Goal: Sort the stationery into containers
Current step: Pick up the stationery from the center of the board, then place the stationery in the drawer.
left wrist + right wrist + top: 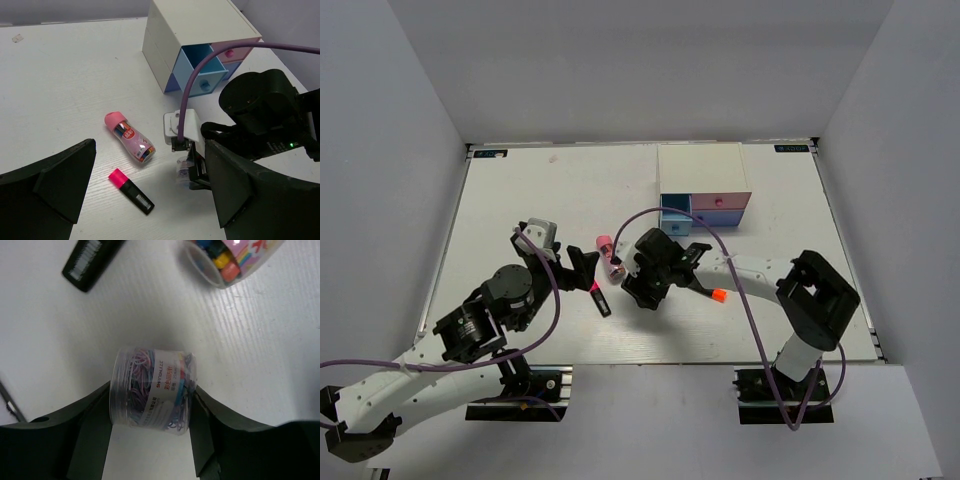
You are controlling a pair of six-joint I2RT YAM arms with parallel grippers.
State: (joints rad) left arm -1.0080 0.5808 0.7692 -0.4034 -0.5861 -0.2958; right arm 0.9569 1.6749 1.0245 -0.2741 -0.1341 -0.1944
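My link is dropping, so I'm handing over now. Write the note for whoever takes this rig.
Left gripper: jaws open, empty, above the pink marker.
Right gripper: jaws shut on the clear tub.
Pink-capped cylinder lies beside the pink marker. Orange marker lies to the right of the right gripper. Green marker not in view.
Organiser: upper blue drawer open, nothing visible inside; pink drawer shut.
Done: blue drawer open, tub gripped. Left: every item to go into drawers.
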